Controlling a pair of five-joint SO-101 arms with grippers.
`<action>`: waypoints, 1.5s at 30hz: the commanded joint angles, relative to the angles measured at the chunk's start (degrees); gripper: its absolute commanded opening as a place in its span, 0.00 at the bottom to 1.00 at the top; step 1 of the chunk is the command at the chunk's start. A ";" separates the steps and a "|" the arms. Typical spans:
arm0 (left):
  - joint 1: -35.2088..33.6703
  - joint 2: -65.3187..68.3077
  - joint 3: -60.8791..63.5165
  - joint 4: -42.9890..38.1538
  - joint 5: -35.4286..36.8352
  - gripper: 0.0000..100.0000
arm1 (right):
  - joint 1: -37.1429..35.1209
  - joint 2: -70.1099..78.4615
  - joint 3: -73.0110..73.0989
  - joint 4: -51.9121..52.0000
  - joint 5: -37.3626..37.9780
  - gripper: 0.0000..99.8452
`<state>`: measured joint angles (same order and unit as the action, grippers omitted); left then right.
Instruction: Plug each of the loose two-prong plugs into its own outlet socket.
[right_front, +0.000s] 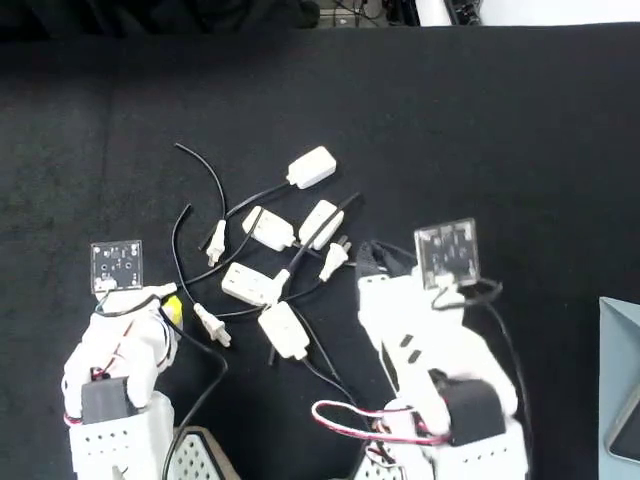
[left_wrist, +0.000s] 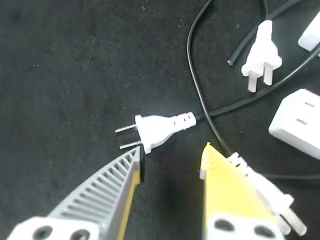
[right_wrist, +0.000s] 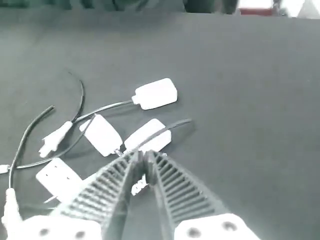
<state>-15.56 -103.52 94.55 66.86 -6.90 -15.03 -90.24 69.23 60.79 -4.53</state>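
Observation:
Several white outlet blocks lie mid-table, among them one at the far end (right_front: 312, 167) and one nearest the arms (right_front: 285, 330). Several white two-prong plugs on black cords lie loose among them. My left gripper (left_wrist: 172, 148) is open, its grey and yellow fingers on either side of one plug (left_wrist: 157, 127), which lies flat just past the tips (right_front: 210, 322). A second plug (left_wrist: 262, 50) lies farther off. My right gripper (right_wrist: 144, 154) is shut, pointing at an outlet (right_wrist: 150, 136). Another plug (right_front: 335, 257) lies beside it. A white bit shows in the slit between its fingers.
Black cords loop and cross between the outlets. Both arms (right_front: 117, 265) (right_front: 447, 250) carry small square marker boards. A grey-blue object (right_front: 620, 380) sits at the right edge. The black tabletop stretches open toward the far side.

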 joint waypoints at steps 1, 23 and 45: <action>-0.40 0.00 0.13 -1.14 -0.44 0.20 | -2.55 14.73 -9.80 0.18 -3.34 0.02; -0.40 0.00 0.31 -1.05 -0.44 0.21 | -8.97 75.21 -35.65 -0.26 -14.33 0.18; -3.91 0.00 0.13 -1.23 -0.44 0.21 | -0.53 102.90 -52.00 0.00 -17.14 0.03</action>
<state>-19.16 -103.25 94.99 66.77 -6.90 -17.49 14.11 20.09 60.70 -21.58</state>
